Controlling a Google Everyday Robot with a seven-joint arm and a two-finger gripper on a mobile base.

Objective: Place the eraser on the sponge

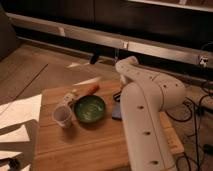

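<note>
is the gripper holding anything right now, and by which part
Cannot be told: the gripper is hidden behind the bulky white arm, near the small flat blue sponge on the wooden table.
</note>
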